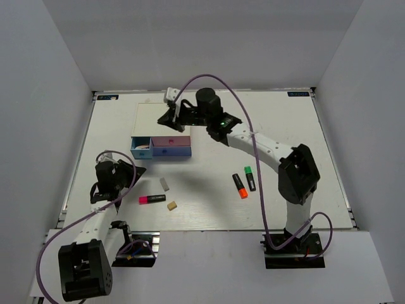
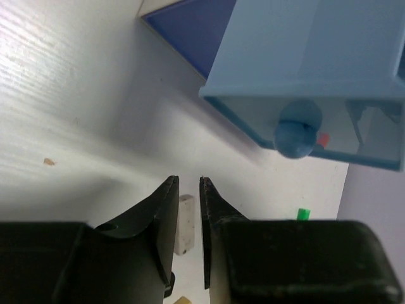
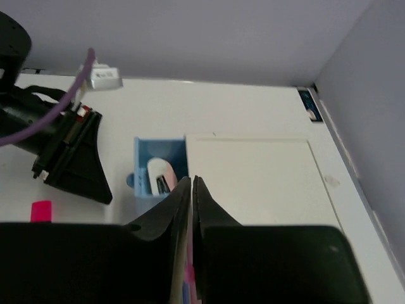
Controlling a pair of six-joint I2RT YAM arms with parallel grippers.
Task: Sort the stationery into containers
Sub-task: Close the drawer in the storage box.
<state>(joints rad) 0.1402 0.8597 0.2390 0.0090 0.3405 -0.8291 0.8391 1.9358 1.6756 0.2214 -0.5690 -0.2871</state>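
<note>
The white-topped drawer box (image 1: 163, 120) has a blue drawer (image 1: 140, 152) and a pink drawer (image 1: 171, 150), only the blue one pulled out. A white-pink eraser (image 3: 158, 176) lies in the blue drawer (image 3: 142, 158). My right gripper (image 1: 167, 118) is shut and empty above the box top (image 3: 253, 183). My left gripper (image 1: 135, 171) is slightly open and empty, left of a white eraser (image 1: 164, 183), which shows beyond the jaw gap (image 2: 185, 218). A pink-capped highlighter (image 1: 152, 199) and a tan eraser (image 1: 171, 205) lie nearby. Orange-capped (image 1: 239, 185) and green-capped (image 1: 250, 178) highlighters lie to the right.
The blue drawer's knob (image 2: 297, 136) is close ahead of my left gripper (image 2: 189, 180). My left gripper shows as a black shape (image 3: 69, 158) in the right wrist view, left of my shut right gripper (image 3: 192, 179). White walls enclose the table on three sides.
</note>
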